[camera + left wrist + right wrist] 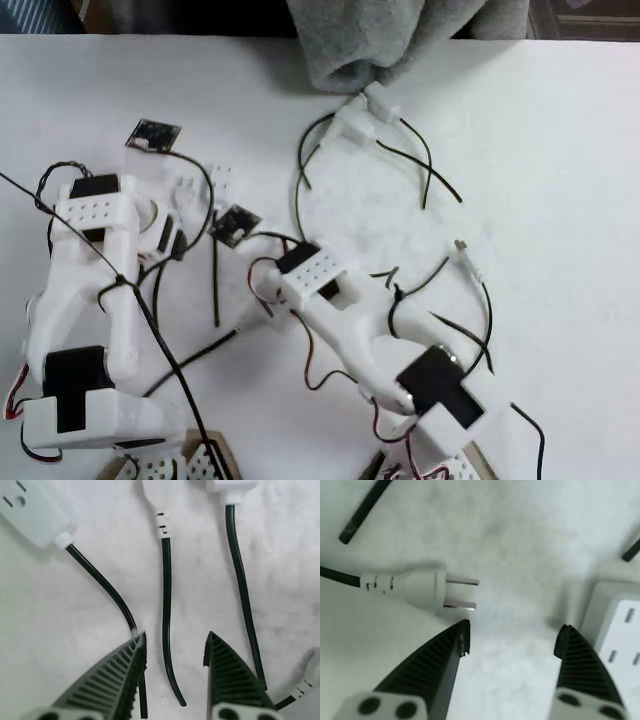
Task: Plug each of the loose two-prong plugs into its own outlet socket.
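In the right wrist view a white two-prong plug (415,587) lies loose on the white table, prongs bare and pointing toward a white outlet socket (620,630). My right gripper (515,627) is open between them, one fingertip just beside the prongs, holding nothing. In the left wrist view my left gripper (175,640) is open over a black cord (166,630) that leads to a white plug body (159,495). An outlet socket (30,510) and another white piece (232,485) lie beyond. In the high view another plug (465,255) lies loose to the right.
Two white socket pieces (355,120) with black cords lie near a grey cloth (390,40) at the far edge. Loose black cords (215,285) cross the table between the left arm (95,215) and the right arm (315,272). Small white pieces (205,185) lie beside the left arm.
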`<action>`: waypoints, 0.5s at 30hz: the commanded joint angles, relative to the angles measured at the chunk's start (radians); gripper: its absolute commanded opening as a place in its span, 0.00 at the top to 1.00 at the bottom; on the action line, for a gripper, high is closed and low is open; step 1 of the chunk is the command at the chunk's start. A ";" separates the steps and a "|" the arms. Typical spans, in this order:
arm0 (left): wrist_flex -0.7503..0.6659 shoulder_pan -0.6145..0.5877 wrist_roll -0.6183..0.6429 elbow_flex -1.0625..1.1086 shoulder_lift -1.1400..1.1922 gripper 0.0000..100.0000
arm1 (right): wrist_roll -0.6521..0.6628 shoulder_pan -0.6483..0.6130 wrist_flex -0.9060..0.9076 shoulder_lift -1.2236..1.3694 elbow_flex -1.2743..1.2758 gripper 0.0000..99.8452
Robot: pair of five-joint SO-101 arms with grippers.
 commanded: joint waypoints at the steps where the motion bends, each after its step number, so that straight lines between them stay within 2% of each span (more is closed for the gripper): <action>1: -0.008 -0.005 0.008 -0.003 -0.042 0.80 | -0.005 0.008 0.039 -0.142 -0.032 0.72; 5: -0.008 -0.005 0.008 -0.003 -0.042 0.80 | -0.005 0.010 0.002 -0.151 -0.037 0.72; 15: -0.008 -0.005 0.008 -0.002 -0.041 0.80 | -0.005 0.010 -0.088 0.008 -0.058 0.72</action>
